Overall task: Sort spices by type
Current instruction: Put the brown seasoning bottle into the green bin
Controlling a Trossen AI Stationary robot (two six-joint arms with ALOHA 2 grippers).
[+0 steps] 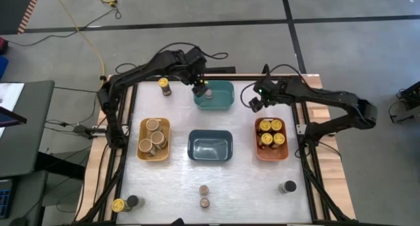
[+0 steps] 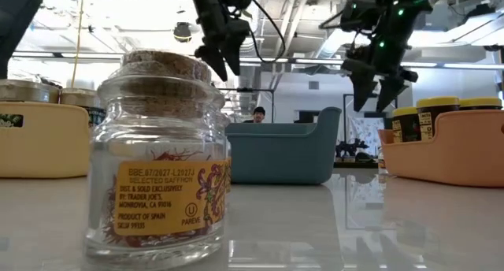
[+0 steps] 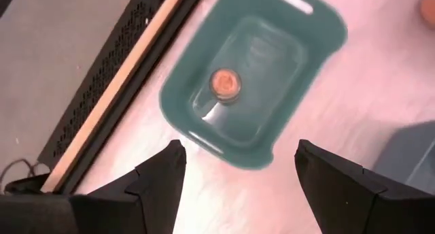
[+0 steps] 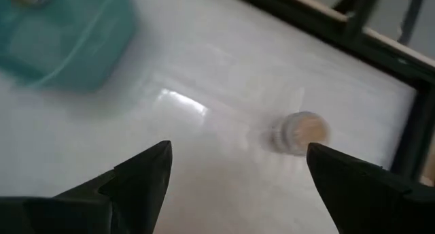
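The white table [image 1: 243, 186] carries four bins. The yellow bin [image 1: 142, 149] on the left holds three wide tan-topped jars [image 1: 153, 138]. The dark-blue bin [image 1: 210, 147] sits in the middle. The orange bin [image 1: 257, 152] on the right holds four yellow-lidded jars [image 1: 271, 133]. The teal bin [image 1: 222, 98] stands at the far edge with one small brown-topped jar [image 3: 225, 84] inside it.

The left gripper [image 1: 198, 88] hangs over the teal bin, its fingers [image 3: 153, 186] apart and gripping nothing; the brown-topped jar stands free below them. The right gripper [image 1: 256, 102] hovers between the teal and orange bins, fingers spread wide, nothing between them.

Loose jars remain on the table: a yellow-lidded jar [image 1: 164, 85] near the far left corner, another yellow-lidded one [image 1: 118, 205] touching a dark-lidded jar [image 1: 132, 201] at the near left, two brown-topped jars [image 1: 205, 196] at the near middle, and a dark-lidded jar [image 1: 287, 186] at the near right.
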